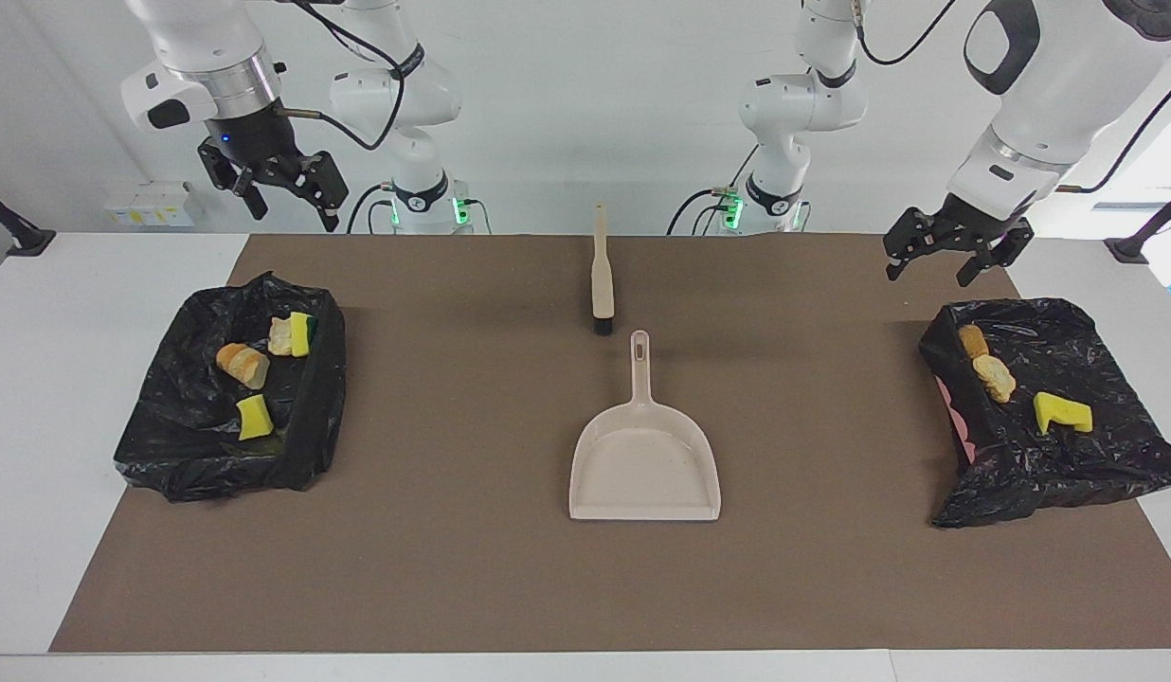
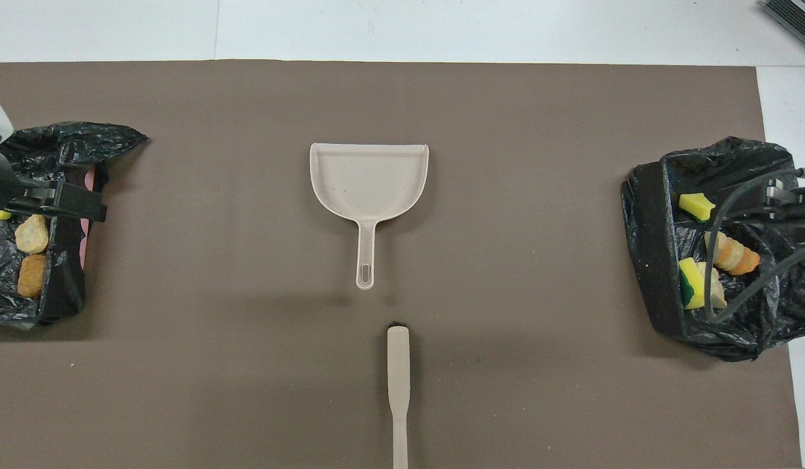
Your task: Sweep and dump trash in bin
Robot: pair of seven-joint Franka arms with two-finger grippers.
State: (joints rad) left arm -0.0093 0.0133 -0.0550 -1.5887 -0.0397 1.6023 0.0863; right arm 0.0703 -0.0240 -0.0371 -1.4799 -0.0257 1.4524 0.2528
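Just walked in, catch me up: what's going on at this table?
Nothing is being handled. All the trash lies in two black-lined bins, one at each end. The dustpan and brush lie untouched mid-table. The left gripper hangs open above one bin, the right gripper open above the other bin.

White table (image 1: 36, 398); brown mat (image 1: 472, 568); dustpan (image 1: 644, 464), brush (image 1: 602, 275), two bins (image 1: 216, 455)

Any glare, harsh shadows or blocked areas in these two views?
Facing view: soft shadows on the brown mat, glints on the black bin liners, bright window glare at the edge near the left arm. Overhead view: even light; the right gripper and its cables cover part of one bin.
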